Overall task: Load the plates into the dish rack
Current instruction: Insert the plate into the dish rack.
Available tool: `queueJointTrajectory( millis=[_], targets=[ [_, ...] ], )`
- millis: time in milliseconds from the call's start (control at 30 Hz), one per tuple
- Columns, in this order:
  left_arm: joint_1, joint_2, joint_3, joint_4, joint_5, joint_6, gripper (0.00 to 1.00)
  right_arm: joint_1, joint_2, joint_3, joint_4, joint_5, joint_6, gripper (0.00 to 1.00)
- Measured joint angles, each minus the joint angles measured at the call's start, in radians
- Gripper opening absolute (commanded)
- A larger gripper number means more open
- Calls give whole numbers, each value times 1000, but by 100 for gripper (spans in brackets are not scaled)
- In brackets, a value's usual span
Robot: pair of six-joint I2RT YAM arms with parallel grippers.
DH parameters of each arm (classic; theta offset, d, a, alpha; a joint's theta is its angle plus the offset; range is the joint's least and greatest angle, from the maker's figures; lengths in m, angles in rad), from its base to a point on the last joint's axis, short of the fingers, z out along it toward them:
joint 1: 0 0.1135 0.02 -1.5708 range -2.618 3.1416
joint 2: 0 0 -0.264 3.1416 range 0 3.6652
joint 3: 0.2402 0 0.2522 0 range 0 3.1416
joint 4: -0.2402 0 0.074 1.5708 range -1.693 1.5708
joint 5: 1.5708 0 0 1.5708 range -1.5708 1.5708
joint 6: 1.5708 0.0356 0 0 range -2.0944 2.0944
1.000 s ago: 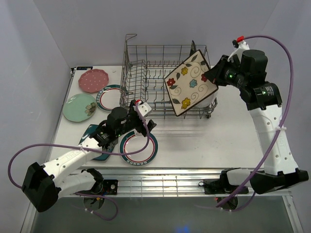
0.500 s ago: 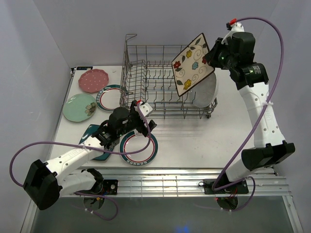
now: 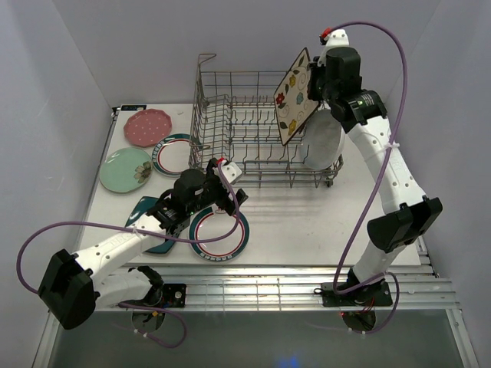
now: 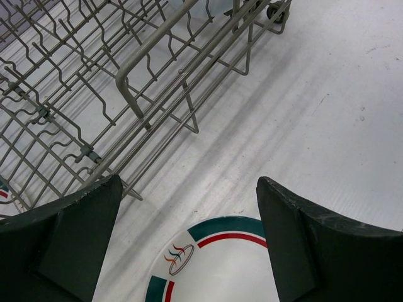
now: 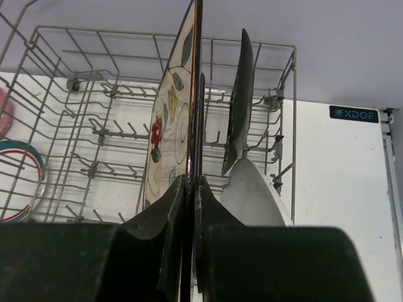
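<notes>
**A:** Where's the flowered square plate (image 3: 295, 96) now?

**B:** In the air over the right end of the dish rack (image 3: 230, 100), turned up on edge. The right end effector (image 5: 191, 189) is clamped tight on one rim. An oval white plate (image 3: 322, 142) already stands in the rack just to its right.

**A:** What does it look like?

**B:** Cream face, dark border, curling vines, and little red, yellow and blue flowers.

**A:** How will it handle?

**B:** I'd say glazed ceramic: stiff, slick, and heavy for a pinch at one edge. It could swing or slip, and it would chip against the wire or the oval plate. The rim is the only sensible place to hold it. I'd lower it slowly, straight down between the prongs.

**A:** And the left arm?

**B:** The left end effector (image 4: 189, 239) is spread wide with nothing in it. It hovers low over a round white plate (image 4: 214, 264) with a teal and red rim, lying flat on the desk (image 3: 345, 222) just in front of the rack. Flat like that, getting a finger under its rim looks like the hard part.

**A:** The others?

**B:** A pink plate (image 3: 146, 126), a green plate (image 3: 126, 170) and a second rimmed round (image 3: 175, 153) lie on the desk left of the rack. A teal square plate (image 3: 149, 222) sits partly under the left arm.
</notes>
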Motion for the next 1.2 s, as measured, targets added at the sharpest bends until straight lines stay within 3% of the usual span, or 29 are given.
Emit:
queueJointTrajectory(
  millis=[400, 1200],
  targets=[
    [0, 13, -4, 11, 0, 0, 98, 107, 127, 92, 112, 233, -175, 8],
    [2, 27, -5, 11, 8, 7, 98, 121, 348, 138, 364, 391, -431, 8]
  ],
)
